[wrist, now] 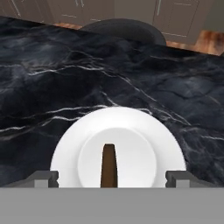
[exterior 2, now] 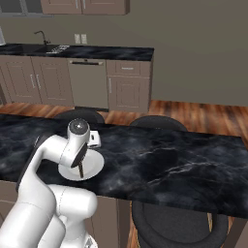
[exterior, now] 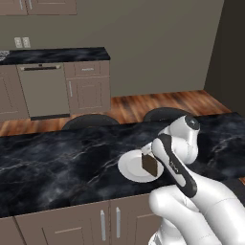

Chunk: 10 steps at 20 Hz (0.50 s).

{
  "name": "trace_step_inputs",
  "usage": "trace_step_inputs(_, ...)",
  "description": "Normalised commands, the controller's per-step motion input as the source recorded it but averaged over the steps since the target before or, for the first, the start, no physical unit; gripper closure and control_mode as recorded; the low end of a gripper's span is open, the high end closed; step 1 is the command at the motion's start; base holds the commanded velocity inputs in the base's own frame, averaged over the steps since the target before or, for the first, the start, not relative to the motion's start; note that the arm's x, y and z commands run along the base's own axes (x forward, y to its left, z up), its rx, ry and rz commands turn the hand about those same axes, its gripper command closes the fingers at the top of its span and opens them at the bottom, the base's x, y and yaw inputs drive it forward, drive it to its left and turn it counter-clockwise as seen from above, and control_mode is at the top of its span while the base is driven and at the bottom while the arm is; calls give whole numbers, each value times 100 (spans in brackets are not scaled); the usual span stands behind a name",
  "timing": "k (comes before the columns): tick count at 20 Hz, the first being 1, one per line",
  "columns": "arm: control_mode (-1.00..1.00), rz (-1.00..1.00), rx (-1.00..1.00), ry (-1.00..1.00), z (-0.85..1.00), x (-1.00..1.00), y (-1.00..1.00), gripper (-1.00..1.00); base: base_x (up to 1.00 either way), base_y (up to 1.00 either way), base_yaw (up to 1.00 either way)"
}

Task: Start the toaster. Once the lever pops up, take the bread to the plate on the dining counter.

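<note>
The plate (wrist: 131,124) lies on the dining counter (exterior: 57,158), near its front edge. The bread (wrist: 108,165), a thin dark brown slice, stands on edge in the middle of the plate (exterior: 128,168), seen edge-on in the hand view. My gripper (wrist: 112,178) hangs just above it, open, with one fingertip far off to each side of the slice and neither touching it. From the left base view the bread (exterior: 150,164) shows its broad face beside my arm. The right base view shows the bread (exterior 2: 81,169) upright on the plate (exterior 2: 95,167). The toaster is out of view.
Two dark round stools (exterior: 91,120) (exterior: 165,114) stand beyond the counter, and another stool (exterior 2: 174,223) sits on the near side to the right. Taupe cabinets and a dishwasher (exterior 2: 88,83) line the back wall across a wooden floor.
</note>
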Motion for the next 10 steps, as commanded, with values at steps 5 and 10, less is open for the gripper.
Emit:
trace_step_inputs(5,-100,0,0,0,7,0,0,-100,0,0,0)
trace_step_inputs(10,-100,0,0,0,35,0,0,-100,0,0,0)
